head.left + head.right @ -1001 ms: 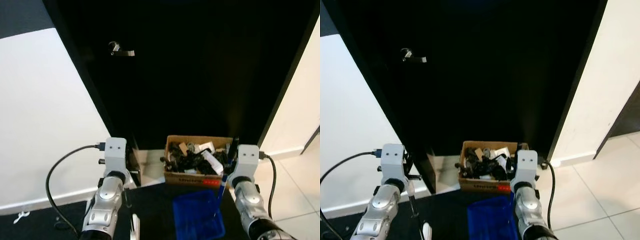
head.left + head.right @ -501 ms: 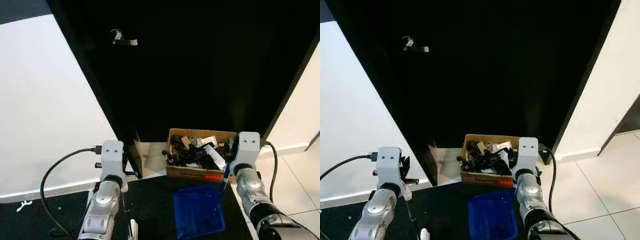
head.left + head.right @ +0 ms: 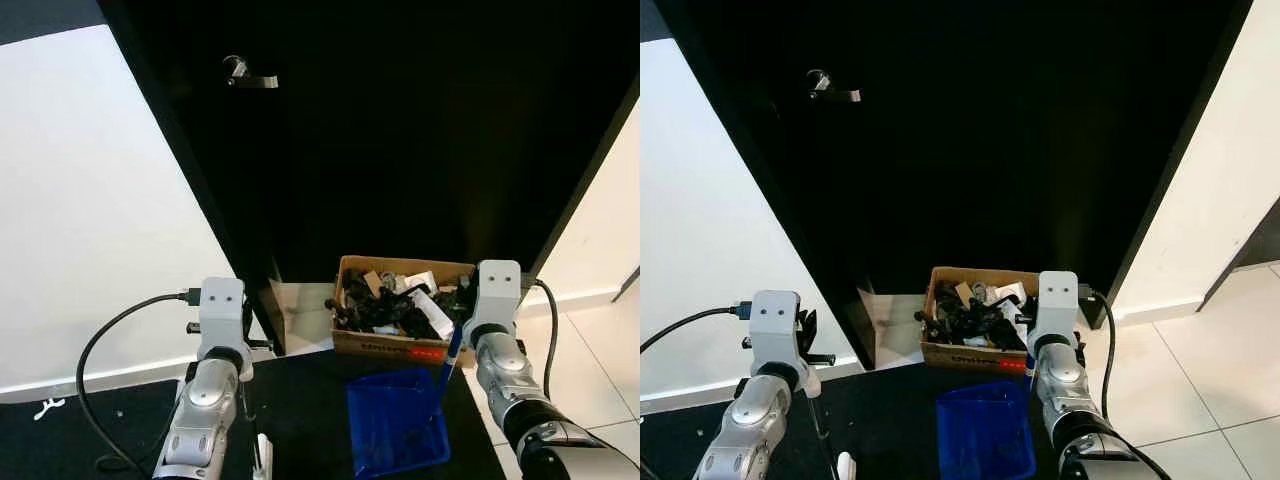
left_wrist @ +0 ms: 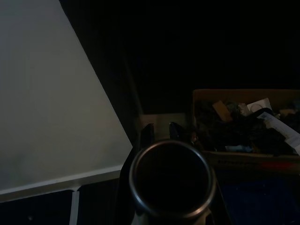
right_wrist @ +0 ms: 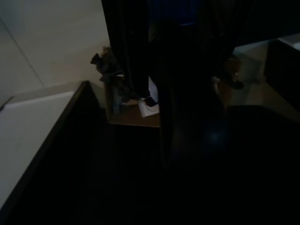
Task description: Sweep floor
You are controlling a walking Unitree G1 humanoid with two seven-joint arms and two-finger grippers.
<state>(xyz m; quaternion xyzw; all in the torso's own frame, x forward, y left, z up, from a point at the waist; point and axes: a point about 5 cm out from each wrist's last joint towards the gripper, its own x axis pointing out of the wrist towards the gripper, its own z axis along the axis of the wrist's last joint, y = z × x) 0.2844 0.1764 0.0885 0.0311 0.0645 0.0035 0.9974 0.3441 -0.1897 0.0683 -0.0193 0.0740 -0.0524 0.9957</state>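
Note:
My right gripper (image 3: 459,300) is shut on the thin blue handle (image 3: 447,362) of a blue dustpan (image 3: 395,425), which hangs low over a black mat. In the right wrist view, dark fingers (image 5: 127,51) close around that handle. My left gripper (image 3: 808,342) is shut on a broom pole; its round metal end (image 4: 171,180) sits just behind the two black fingertips (image 4: 147,133). The thin pole (image 3: 821,430) runs down toward a white part (image 3: 844,465) near the floor.
A cardboard box (image 3: 346,340) full of black scraps and paper stands on the floor before a black door (image 3: 400,130) with a metal lever (image 3: 250,78). White wall (image 3: 90,220) on the left, pale tiles (image 3: 1180,390) on the right, black mat (image 3: 300,400) below.
The camera has shifted, so the box and door lever sit a little differently in the picture. Both arms keep the same hold on the broom and the dustpan.

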